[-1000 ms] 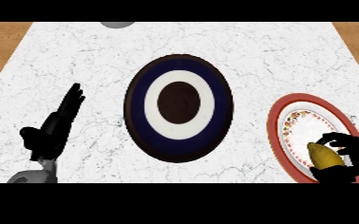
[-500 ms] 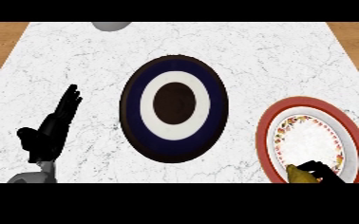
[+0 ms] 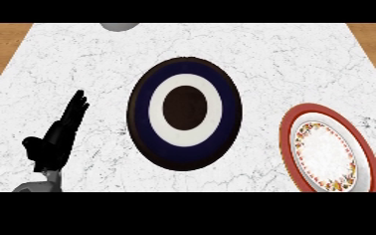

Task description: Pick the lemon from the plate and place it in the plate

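Head view no longer shows the right robot hand or its lemon at the red-rimmed plate (image 3: 286,144), right of the blue plate (image 3: 183,68); left robot hand (image 3: 55,142) rests open at left.

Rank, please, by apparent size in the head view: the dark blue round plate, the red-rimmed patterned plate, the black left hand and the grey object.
1. dark blue round plate
2. red-rimmed patterned plate, partly cut off, so unsure
3. black left hand
4. grey object, mostly out of view
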